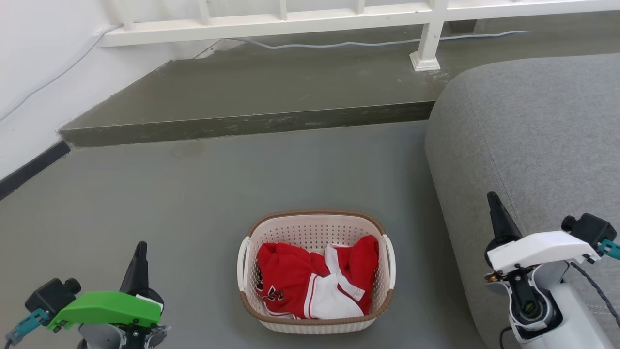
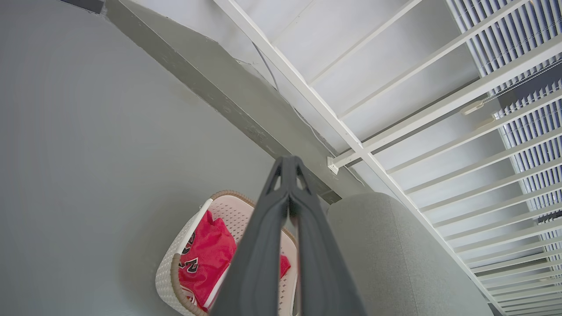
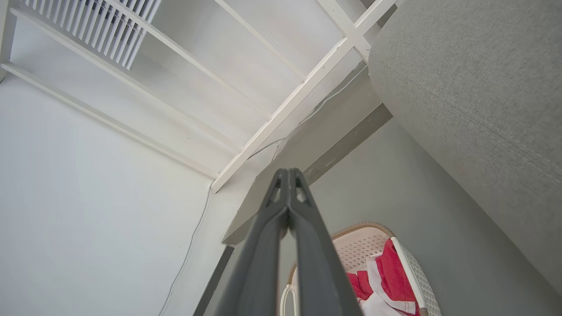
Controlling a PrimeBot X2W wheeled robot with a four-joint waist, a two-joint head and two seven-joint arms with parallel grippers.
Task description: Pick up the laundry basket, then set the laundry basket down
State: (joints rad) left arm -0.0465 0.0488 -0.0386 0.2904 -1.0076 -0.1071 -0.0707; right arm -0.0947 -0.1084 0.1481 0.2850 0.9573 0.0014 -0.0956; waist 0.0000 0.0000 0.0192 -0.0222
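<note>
Cream-white perforated plastic forms the laundry basket [image 1: 315,231], which has a brown woven-look rim and base band and a white handle [image 1: 240,264] on each short side. It stands upright on the grey floor [image 1: 193,203], low in the middle of the head view, near the rounded edge of a grey fabric sofa [image 1: 528,145] on the robot's right. A red garment [image 1: 290,276] with white trim lies crumpled inside the basket, below the rim.

The left end effector [image 1: 140,247], under a green cover, sits at the lower left. The right end effector [image 1: 494,198], under a white cover, sits at the lower right, in front of the sofa. Both are well apart from the basket. In each wrist view the two dark fingers [image 2: 259,245] [image 3: 263,254] meet at their tips, so both end effectors are clenched on nothing.

Beyond the basket a raised grey step [image 1: 271,92] crosses the floor. A white railing [image 1: 290,22] stands on it, and a pale cable [image 1: 368,43] runs along it below the railing. A white wall [image 1: 29,72] closes the left side.
</note>
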